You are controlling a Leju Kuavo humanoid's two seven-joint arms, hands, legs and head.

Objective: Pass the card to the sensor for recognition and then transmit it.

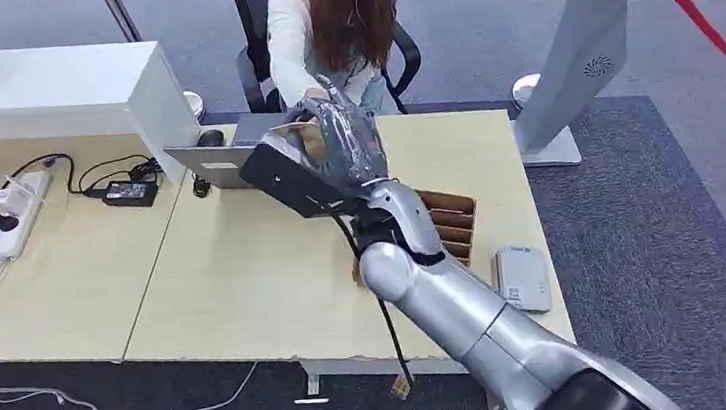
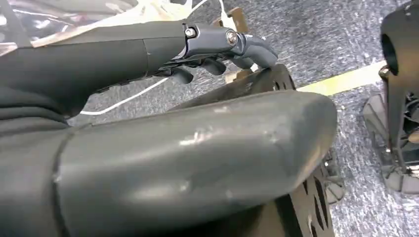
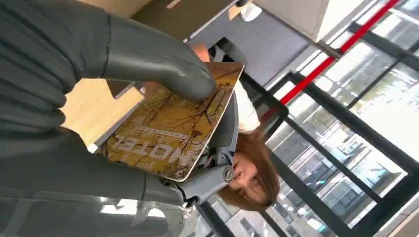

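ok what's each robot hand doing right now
Left robot hand: holds nothing, fully open.
Right robot hand: holding the card.

The card (image 3: 173, 131) in the right hand (image 3: 89, 113) bears the word "HOTEL" in pale capitals, seen upside down in the right wrist view, with a line of smaller print beside it, too small to read. At the desk's four o'clock the sensor (image 1: 523, 278) carries a label, unreadable.
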